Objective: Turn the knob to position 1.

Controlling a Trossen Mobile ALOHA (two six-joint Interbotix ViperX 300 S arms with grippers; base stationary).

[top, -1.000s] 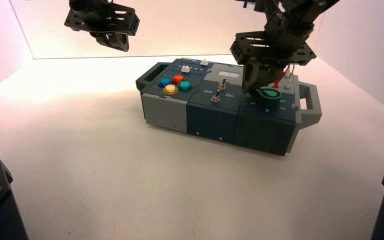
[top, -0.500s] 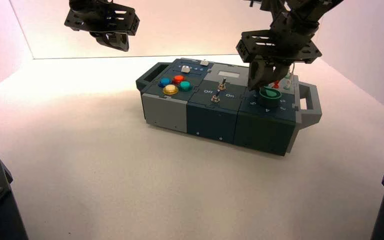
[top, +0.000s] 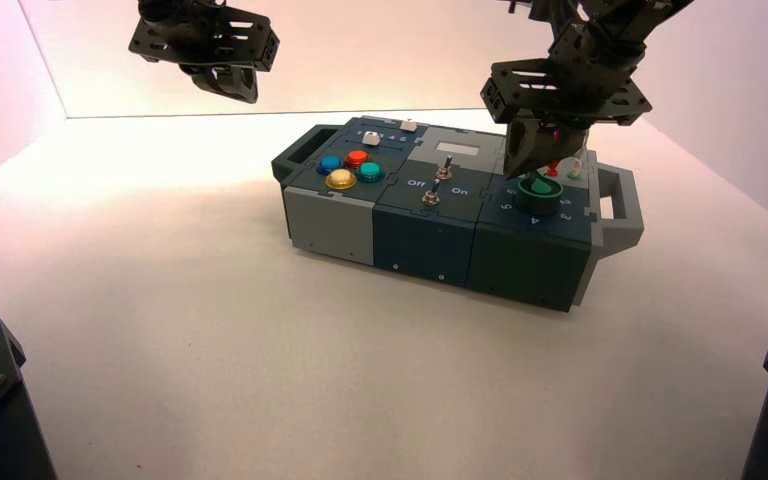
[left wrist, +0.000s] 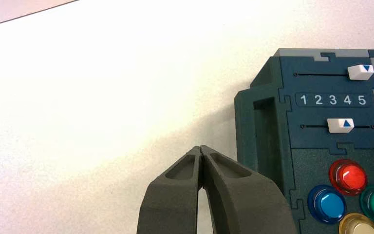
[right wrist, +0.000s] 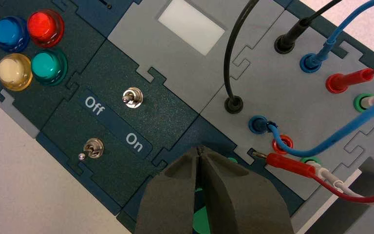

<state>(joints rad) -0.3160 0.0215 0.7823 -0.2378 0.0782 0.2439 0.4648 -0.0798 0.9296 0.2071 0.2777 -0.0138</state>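
The right hand [right wrist: 200, 149], fingertips pressed together, hovered by the green knob [top: 538, 194]; the left hand [left wrist: 200, 147] waited, closed, beyond the box [top: 440, 200].

The round push buttons [right wrist: 48, 67] across the box from my right hand look like glossy, translucent plastic, smooth on their domes. The two toggle switches [right wrist: 133, 97] near the box's middle are shiny metal. I see a matt, finely speckled plastic-looking surface on the dark panels [right wrist: 175, 117]. My own gripper fingers [right wrist: 165, 195] look matt and smooth; the wires [right wrist: 341, 130] have a smooth plastic-like sheath.
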